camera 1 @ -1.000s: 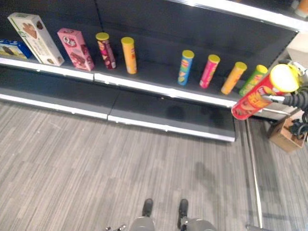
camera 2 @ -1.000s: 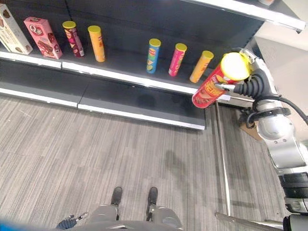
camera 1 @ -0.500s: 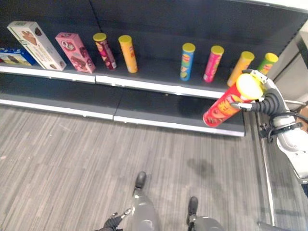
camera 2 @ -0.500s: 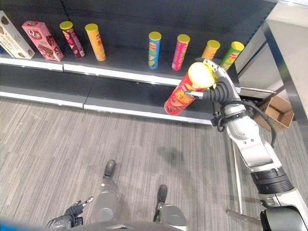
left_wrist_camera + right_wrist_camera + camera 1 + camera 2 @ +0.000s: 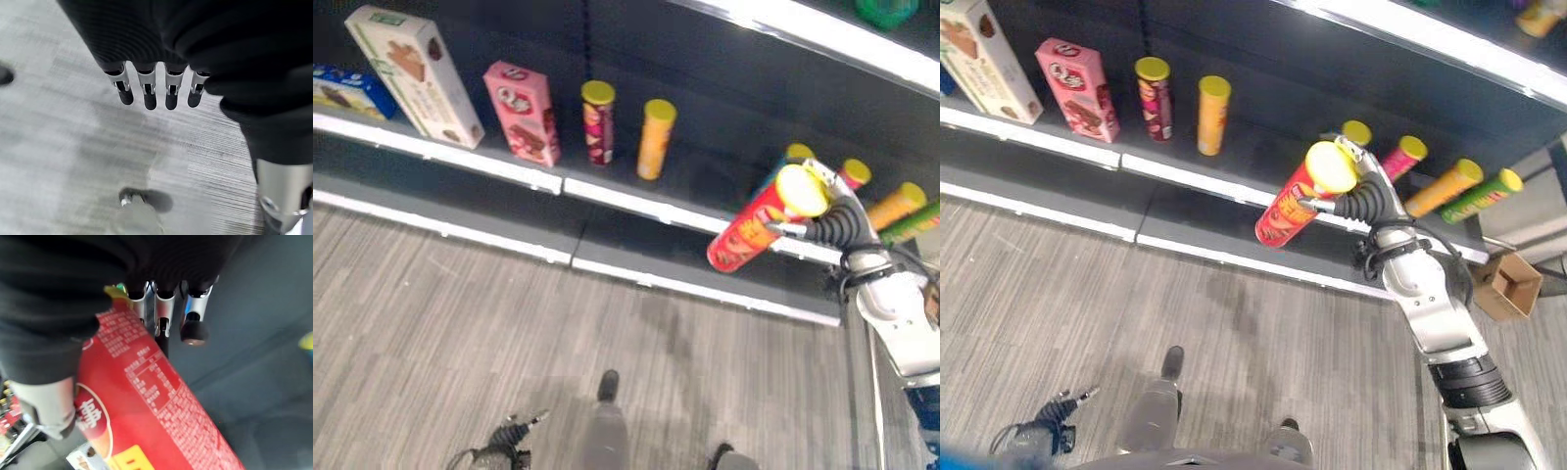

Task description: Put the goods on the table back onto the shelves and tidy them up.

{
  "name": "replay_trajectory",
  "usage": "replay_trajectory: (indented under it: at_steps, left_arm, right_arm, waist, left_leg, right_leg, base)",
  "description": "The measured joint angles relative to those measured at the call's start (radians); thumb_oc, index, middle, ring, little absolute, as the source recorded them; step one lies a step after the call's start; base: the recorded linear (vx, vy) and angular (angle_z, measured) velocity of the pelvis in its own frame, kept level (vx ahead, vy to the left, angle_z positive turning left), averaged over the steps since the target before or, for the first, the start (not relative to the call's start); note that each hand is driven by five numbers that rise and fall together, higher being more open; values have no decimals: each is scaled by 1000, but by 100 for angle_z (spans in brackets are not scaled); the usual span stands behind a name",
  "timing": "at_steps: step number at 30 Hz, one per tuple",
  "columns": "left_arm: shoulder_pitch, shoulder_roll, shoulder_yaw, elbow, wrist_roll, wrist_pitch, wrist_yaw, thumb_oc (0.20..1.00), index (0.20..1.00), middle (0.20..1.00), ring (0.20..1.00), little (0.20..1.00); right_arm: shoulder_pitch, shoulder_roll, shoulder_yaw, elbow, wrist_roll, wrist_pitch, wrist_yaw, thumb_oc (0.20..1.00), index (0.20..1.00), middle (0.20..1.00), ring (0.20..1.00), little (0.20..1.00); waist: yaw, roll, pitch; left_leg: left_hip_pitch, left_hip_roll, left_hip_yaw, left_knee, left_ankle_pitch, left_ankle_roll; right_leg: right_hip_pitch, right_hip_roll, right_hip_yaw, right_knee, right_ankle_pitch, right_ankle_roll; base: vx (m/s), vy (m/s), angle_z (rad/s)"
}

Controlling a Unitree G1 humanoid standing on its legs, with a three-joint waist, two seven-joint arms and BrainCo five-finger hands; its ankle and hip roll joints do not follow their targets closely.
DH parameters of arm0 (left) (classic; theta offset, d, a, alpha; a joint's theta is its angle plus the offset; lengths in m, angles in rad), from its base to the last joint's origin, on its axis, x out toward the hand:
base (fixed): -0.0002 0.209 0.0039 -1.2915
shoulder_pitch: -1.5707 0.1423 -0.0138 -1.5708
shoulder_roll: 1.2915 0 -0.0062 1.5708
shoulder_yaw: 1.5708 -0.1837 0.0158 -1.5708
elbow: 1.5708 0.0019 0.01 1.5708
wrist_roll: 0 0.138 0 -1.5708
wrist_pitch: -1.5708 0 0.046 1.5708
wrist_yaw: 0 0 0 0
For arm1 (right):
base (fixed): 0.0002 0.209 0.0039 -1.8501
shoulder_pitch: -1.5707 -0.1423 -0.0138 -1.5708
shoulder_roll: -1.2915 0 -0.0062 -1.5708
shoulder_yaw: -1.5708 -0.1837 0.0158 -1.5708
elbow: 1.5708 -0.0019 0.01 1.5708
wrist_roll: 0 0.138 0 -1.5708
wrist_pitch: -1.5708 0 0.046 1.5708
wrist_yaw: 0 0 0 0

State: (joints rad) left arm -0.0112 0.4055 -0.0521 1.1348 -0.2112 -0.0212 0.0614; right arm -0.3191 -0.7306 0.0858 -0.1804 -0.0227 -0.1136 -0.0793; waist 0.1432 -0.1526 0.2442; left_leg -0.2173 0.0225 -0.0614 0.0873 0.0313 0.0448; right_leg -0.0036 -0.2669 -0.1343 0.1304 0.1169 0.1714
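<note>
Red tube: a tall red snack can (image 5: 1295,208) with a yellow lid and yellow print on its side, tilted so the lid end points up toward the hand and the base points down and to the robot's left.
Where it is: in the air in front of the middle shelf (image 5: 1185,176), not resting on any board, its base over the lower shelf's front edge as seen from above.
Right hand: the right hand (image 5: 1356,199) grips the can near its lid end; in the wrist view the silver fingers (image 5: 164,308) curl over the top of the red wall and the thumb presses the near side, so the can is clamped between them.
Left hand: the left hand (image 5: 161,58) hangs low over the grey striped floor (image 5: 431,323), its fingers straight in a row and holding nothing.
Shelf row, left part: a blue box (image 5: 342,90), a tall cream box (image 5: 411,73), a pink box (image 5: 524,113), a dark red can (image 5: 598,122) and an orange can (image 5: 655,139), all upright and apart from each other.
Shelf row, right part: a can partly hidden behind the held one (image 5: 1355,133), then a pink can (image 5: 1400,159), an orange can (image 5: 1445,186) and a green can (image 5: 1481,194).
Beside the shelf: an open cardboard box (image 5: 1506,286) on the floor at the shelf's right end.
</note>
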Motion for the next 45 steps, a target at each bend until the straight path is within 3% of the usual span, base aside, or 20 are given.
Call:
replay_trajectory:
  at_steps: [2, 5, 8, 10, 11, 14, 18, 25, 31, 34, 35, 36, 38, 39, 41, 43, 44, 45]
  left_arm:
    - [29, -57, -22, -2, 30, 2, -2, 1000, 1000, 1000, 1000, 1000]
    - [55, -76, -23, -33, 36, 3, -2, 1000, 1000, 1000, 1000, 1000]
    - [56, -82, -23, -39, 36, 2, -2, 1000, 1000, 1000, 1000, 1000]
    - [57, -80, -22, -53, 36, 0, -2, 1000, 1000, 1000, 1000, 1000]
    - [51, -83, -19, -60, 35, -6, 0, 1000, 1000, 1000, 1000, 1000]
    - [80, -113, -8, -60, 34, -11, 2, 1000, 1000, 1000, 1000, 1000]
    - [98, -138, -1, -29, 34, -8, 2, 1000, 1000, 1000, 1000, 1000]
    - [95, -146, 0, -30, 33, -4, 8, 1000, 1000, 1000, 1000, 1000]
    - [97, -146, 2, -53, 16, 1, 11, 1000, 1000, 1000, 1000, 1000]
    - [109, -140, 13, -99, -31, -1, 12, 1000, 1000, 1000, 1000, 1000]
    - [104, -135, 13, -110, -47, -6, 13, 1000, 1000, 1000, 1000, 1000]
    - [76, -138, 9, -94, -63, -8, 14, 1000, 1000, 1000, 1000, 1000]
    - [51, -156, 8, -49, -85, 3, 15, 1000, 1000, 1000, 1000, 1000]
    - [45, -179, 8, 5, -92, 9, 13, 1000, 1000, 1000, 1000, 1000]
    - [35, -201, 10, 41, -92, 20, 13, 1000, 1000, 1000, 1000, 1000]
    - [82, -210, 42, 60, -92, 25, 12, 1000, 1000, 1000, 1000, 1000]
    - [110, -205, 56, 56, -91, 24, 14, 1000, 1000, 1000, 1000, 1000]
    - [105, -181, 49, 16, -89, 16, 15, 1000, 1000, 1000, 1000, 1000]
  right_arm:
    - [14, 1, 0, 1, 1, 0, 0, 200, 200, 200, 200, 200]
    - [60, 5, 7, 8, 0, 1, 2, 200, 200, 200, 200, 200]
    - [78, 3, 8, 23, 0, 0, 2, 200, 200, 200, 200, 200]
    - [91, 1, 8, 53, -1, 2, 0, 200, 200, 200, 200, 200]
    - [97, 3, 11, 81, -21, 5, 0, 200, 200, 200, 200, 200]
    - [84, 3, 54, 115, -61, 24, 0, 200, 200, 200, 200, 200]
    - [76, 2, 81, 119, -97, 29, -3, 200, 200, 200, 200, 200]
    - [-60, 2, 163, 181, -137, 45, -6, 200, 200, 200, 200, 200]
    - [-150, 5, 217, 199, -149, 42, -7, 200, 200, 200, 200, 200]
    - [-176, 20, 245, 209, -140, 42, -20, 200, 200, 200, 200, 200]
    - [-191, 26, 251, 222, -133, 40, -28, 200, 200, 200, 200, 200]
    - [-213, 16, 254, 241, -127, 39, -33, 200, 200, 200, 200, 200]
    - [-251, 19, 260, 279, -125, 46, -45, 200, 200, 200, 200, 200]
    - [-275, 27, 265, 309, -117, 36, -69, 200, 200, 200, 200, 200]
    - [-271, 18, 266, 322, -115, 50, -85, 200, 200, 200, 200, 200]
    - [-252, 11, 280, 290, -117, 60, -84, 200, 200, 200, 200, 200]
    - [-241, 11, 267, 246, -120, 60, -91, 200, 200, 200, 200, 200]
    - [-238, 10, 260, 235, -131, 61, -90, 200, 200, 200, 200, 200]
  waist:
    - [-13, 33, 2]
    - [-50, 53, 10]
    - [-76, 57, 13]
    - [-88, 55, 14]
    - [-86, 43, 23]
    - [-85, 74, 38]
    - [-84, 73, 42]
    - [-51, 90, 49]
    - [5, 92, 50]
    - [23, 73, 68]
    - [32, 66, 86]
    - [41, 58, 118]
    - [63, 56, 139]
    - [61, 68, 147]
    - [69, 87, 155]
    - [91, 117, 132]
    - [95, 117, 122]
    - [75, 129, 115]
  left_leg:
    - [71, -30, 22, -59, 12, 28]
    - [99, -37, 22, -116, 24, 52]
    - [101, -55, 19, -121, 34, 39]
    - [100, -72, 3, -121, 36, 23]
    - [101, -90, -10, -118, 31, -4]
    - [97, -38, -14, -113, 31, -51]
    - [84, -2, -38, -108, 26, -81]
    - [81, 6, -75, -122, 31, -96]
    - [97, 4, -87, -113, 25, -105]
    - [35, -2, -103, 28, -6, -150]
    - [-11, -10, -126, 121, -17, -166]
    - [-79, -29, -179, 232, -47, -190]
    - [-119, -20, -241, 164, -51, -196]
    - [-142, 8, -248, 14, -48, -200]
    - [-147, 10, -214, -25, -43, -193]
    - [-102, 8, -170, 84, -47, -183]
    - [-97, -28, -134, 97, -40, -130]
    - [-106, -47, -80, 91, -23, -85]
  right_leg:
    - [-17, 34, -28, -118, -8, 8]
    - [-86, 78, 0, -211, -9, 9]
    - [-117, 90, 33, -233, -4, 12]
    - [-108, 88, 35, -232, -3, 11]
    - [-81, 86, 42, -230, 20, -19]
    - [-81, 135, 18, -230, 12, -27]
    - [-81, 173, -11, -230, 0, -50]
    - [-72, 181, -51, -230, 1, -79]
    - [-48, 185, -55, -230, -12, -92]
    - [-45, 197, -56, -230, -38, -105]
    - [-43, 200, -55, -230, -39, -109]
    - [-28, 192, -54, -234, -39, -136]
    - [-27, 196, -62, -235, -44, -143]
    - [-29, 196, -55, -236, -83, -135]
    - [-29, 193, -4, -235, -116, -134]
    - [-29, 173, 36, -221, -115, -135]
    - [-43, 126, 53, -211, -133, -124]
    - [-62, 84, 52, -105, -177, -69]
  base:
    - [79, 168, -5]
    - [59, 123, -9]
    - [13, -19, 11]
    - [66, -94, 37]
    - [99, -121, 43]
    - [83, -87, 14]
    - [69, -74, 11]
    - [71, -71, 16]
    - [58, -137, 6]
    - [28, -86, 5]
    - [249, 27, 17]
    - [319, 89, 18]
    - [374, 162, 19]
    - [438, 266, 17]
    - [405, 338, -22]
    - [265, 310, -101]
    - [197, 273, -100]
    - [183, 258, -58]
